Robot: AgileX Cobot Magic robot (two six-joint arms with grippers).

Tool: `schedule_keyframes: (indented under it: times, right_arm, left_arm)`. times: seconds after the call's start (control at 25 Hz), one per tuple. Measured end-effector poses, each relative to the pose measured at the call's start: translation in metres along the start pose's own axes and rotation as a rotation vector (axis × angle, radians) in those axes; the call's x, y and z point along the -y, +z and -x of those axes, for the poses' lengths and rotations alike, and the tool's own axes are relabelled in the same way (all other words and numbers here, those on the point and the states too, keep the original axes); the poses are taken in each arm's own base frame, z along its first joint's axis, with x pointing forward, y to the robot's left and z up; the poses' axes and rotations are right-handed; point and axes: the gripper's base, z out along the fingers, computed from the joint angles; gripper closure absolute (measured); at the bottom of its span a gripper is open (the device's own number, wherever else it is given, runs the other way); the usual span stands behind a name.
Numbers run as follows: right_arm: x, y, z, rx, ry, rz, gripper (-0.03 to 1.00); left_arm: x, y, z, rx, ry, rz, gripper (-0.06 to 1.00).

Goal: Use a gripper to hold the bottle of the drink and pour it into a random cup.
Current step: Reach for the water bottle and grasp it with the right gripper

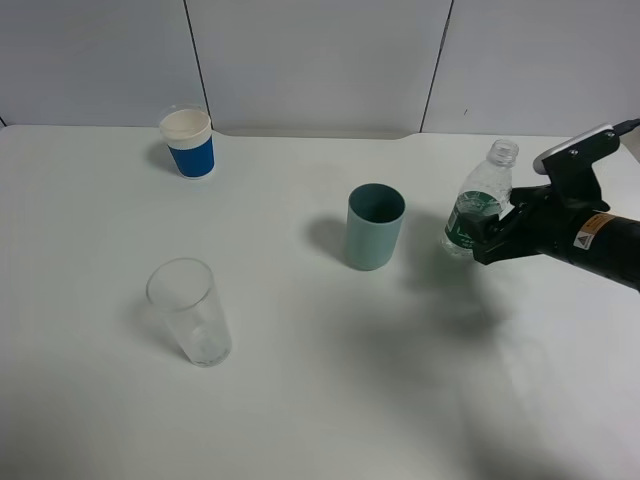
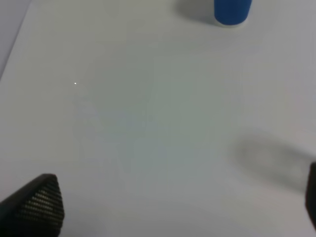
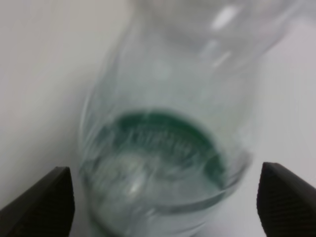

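Observation:
The bottle of the drink [image 1: 480,205] is a small clear one with a dark green label and no cap. It leans slightly left, raised a little off the white table, with my right gripper [image 1: 495,235] shut on its lower body from the right. The right wrist view shows the bottle [image 3: 163,148] filling the gap between both black fingertips [image 3: 44,202]. The teal cup [image 1: 375,226] stands upright just left of the bottle, apart from it. My left gripper [image 2: 168,207] is open over bare table, out of the exterior high view.
A white paper cup with a blue band [image 1: 188,141] stands at the back left, and its blue band [image 2: 232,11] also shows in the left wrist view. A clear glass tumbler [image 1: 189,311] stands at the front left. A grey wall [image 1: 320,60] runs behind the table.

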Motion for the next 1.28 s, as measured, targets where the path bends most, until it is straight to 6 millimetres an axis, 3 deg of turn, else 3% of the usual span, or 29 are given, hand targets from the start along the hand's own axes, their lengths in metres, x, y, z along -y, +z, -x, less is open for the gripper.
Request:
schedule_keyframes:
  times: [0.56,1.28]
  right_arm:
    - [-0.003,0.012,-0.023,-0.001,0.067,-0.007,0.23]
    - [0.001,0.029,-0.030,0.035,0.041,-0.016,0.23]
  left_arm:
    - [0.000,0.000,0.000,0.000,0.000,0.000,-0.05]
    - [0.000,0.000,0.000,0.000,0.000,0.000,-0.05]
